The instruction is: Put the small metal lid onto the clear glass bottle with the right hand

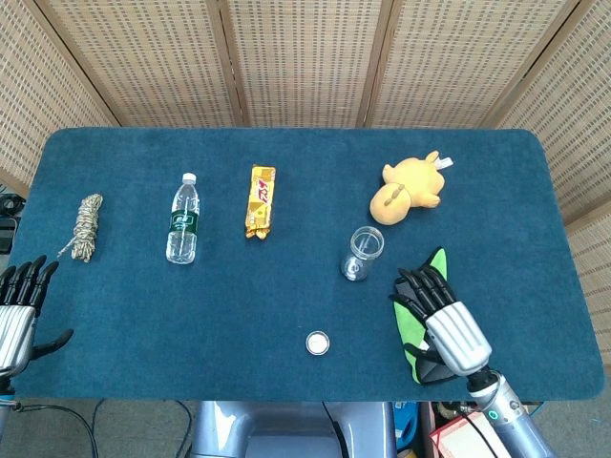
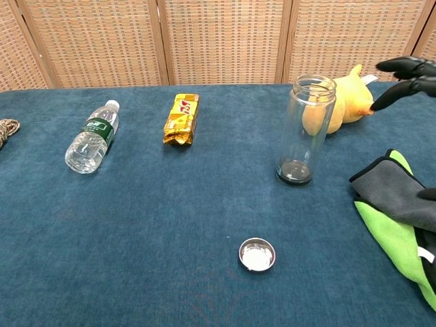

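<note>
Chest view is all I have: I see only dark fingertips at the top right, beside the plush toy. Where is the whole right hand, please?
Observer: In the head view the right hand is over the green and grey cloth, to the right of the glass bottle. Its fingers are apart and it holds nothing.
Operator: And the left hand? I do not see it at all.
Observer: The left hand is at the near left edge of the table, closer to the robot than the rope. It is open and touches no object.
</note>
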`<state>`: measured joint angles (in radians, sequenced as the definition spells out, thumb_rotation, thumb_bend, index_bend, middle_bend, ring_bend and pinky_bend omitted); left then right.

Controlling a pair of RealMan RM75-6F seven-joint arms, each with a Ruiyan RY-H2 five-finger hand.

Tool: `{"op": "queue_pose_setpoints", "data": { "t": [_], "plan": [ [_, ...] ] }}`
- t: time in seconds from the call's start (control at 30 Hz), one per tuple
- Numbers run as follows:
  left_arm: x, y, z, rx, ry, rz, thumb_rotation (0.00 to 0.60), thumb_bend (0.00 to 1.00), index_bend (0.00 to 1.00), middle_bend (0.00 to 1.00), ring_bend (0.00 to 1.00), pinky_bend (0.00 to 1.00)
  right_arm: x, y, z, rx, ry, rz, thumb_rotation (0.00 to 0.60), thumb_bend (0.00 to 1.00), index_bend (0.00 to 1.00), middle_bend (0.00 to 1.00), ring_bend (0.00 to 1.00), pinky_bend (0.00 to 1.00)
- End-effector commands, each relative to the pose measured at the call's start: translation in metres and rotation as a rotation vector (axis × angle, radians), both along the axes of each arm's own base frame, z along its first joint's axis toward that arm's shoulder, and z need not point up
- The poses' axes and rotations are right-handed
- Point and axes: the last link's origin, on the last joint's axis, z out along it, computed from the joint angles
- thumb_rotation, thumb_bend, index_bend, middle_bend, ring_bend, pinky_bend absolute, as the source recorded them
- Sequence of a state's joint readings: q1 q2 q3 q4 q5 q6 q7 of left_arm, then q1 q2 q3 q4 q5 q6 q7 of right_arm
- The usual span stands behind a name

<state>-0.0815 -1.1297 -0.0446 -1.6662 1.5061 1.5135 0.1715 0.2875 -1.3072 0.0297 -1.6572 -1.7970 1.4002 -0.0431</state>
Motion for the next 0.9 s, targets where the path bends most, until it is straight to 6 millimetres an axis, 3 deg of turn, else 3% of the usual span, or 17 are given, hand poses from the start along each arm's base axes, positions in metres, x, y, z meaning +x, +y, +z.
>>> {"op": "queue_pose_setpoints", "data": {
  "t": [0.03, 0.2, 0.57, 0.9],
  "plan": [
    [0.000, 0.000, 0.000, -0.002, -0.001, 0.000, 0.600, 0.18, 0.00, 0.00, 0.00, 0.00, 0.007, 0.000, -0.009, 0.017, -0.016, 0.028, 0.600, 0.06, 0.34, 0.04, 0.00, 0.04],
    [0.002, 0.001, -0.004, -0.011, 0.002, -0.006, 0.600, 0.18, 0.00, 0.00, 0.00, 0.00, 0.021, -0.002, -0.031, 0.051, -0.054, 0.071, 0.600, 0.13, 0.44, 0.12, 0.00, 0.09],
    [0.001, 0.002, -0.003, -0.009, -0.001, -0.003, 0.600, 0.18, 0.00, 0.00, 0.00, 0.00, 0.045, -0.010, -0.053, 0.088, -0.064, 0.109, 0.600, 0.29, 0.48, 0.16, 0.00, 0.09],
    [0.001, 0.003, -0.003, -0.009, -0.005, -0.002, 0.600, 0.18, 0.00, 0.00, 0.00, 0.00, 0.058, -0.017, -0.073, 0.113, -0.080, 0.111, 0.600, 0.32, 0.51, 0.19, 0.00, 0.11]
  ]
}}
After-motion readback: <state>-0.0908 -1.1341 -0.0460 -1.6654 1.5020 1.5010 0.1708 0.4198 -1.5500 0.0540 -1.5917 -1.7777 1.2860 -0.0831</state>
